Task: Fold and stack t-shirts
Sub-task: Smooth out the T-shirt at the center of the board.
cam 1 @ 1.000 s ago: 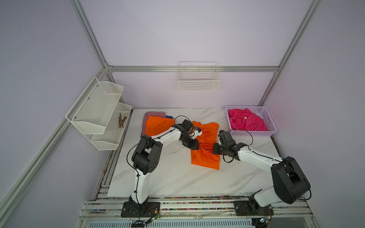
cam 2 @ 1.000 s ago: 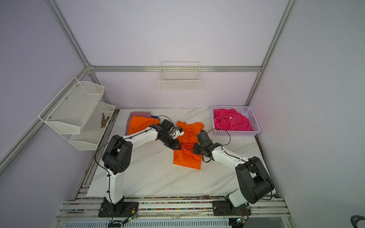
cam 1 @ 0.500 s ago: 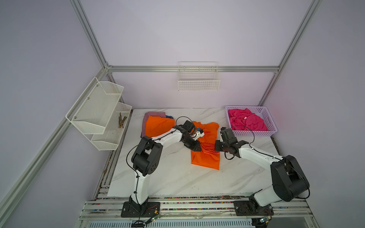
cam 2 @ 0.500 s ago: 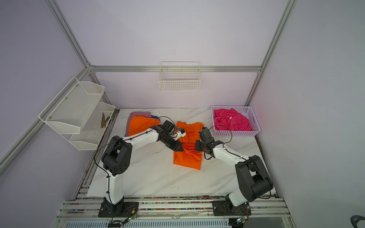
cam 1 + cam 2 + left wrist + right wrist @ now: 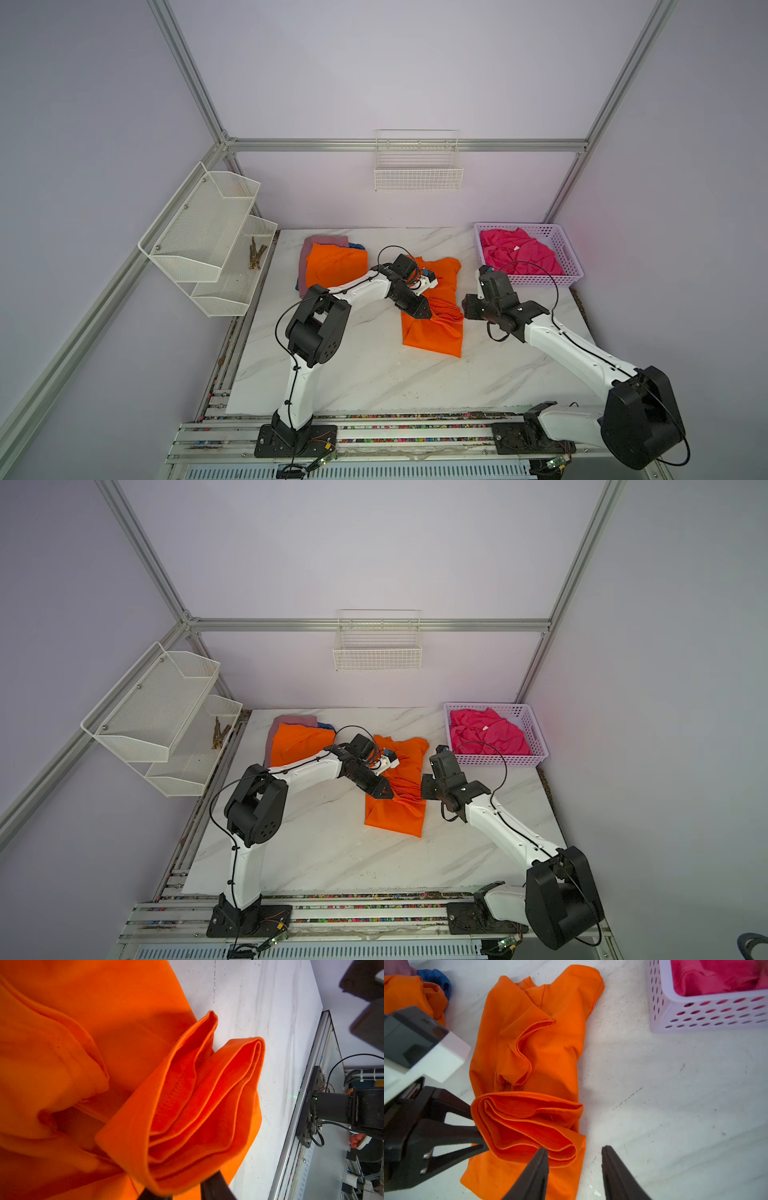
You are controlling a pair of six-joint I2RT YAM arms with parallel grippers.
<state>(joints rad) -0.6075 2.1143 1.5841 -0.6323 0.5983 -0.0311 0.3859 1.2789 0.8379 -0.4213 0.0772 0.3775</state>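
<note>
A bright orange t-shirt (image 5: 436, 332) (image 5: 395, 816) lies lengthwise mid-table, its lower part doubled up into a thick rolled fold (image 5: 529, 1126). My left gripper (image 5: 419, 309) (image 5: 180, 1190) is shut on that fold's left end, with the layered cloth (image 5: 187, 1095) bulging from its fingers. My right gripper (image 5: 467, 309) (image 5: 574, 1152) stands open at the fold's right end, one finger over the cloth. A folded orange t-shirt (image 5: 334, 266) tops a pile with a mauve one (image 5: 324, 241) and a blue one (image 5: 357, 246). A hot pink t-shirt (image 5: 519, 253) lies crumpled in the basket.
The lavender basket (image 5: 536, 282) stands at the back right, close behind my right wrist. White wire shelves (image 5: 208, 232) hang on the left wall and a wire basket (image 5: 417, 178) on the back wall. The table's front edge meets a metal rail (image 5: 374, 432).
My right gripper has opened, let go of the fold's right end, and drawn slightly to the right. The left gripper has kept its hold, moving slightly to the right.
</note>
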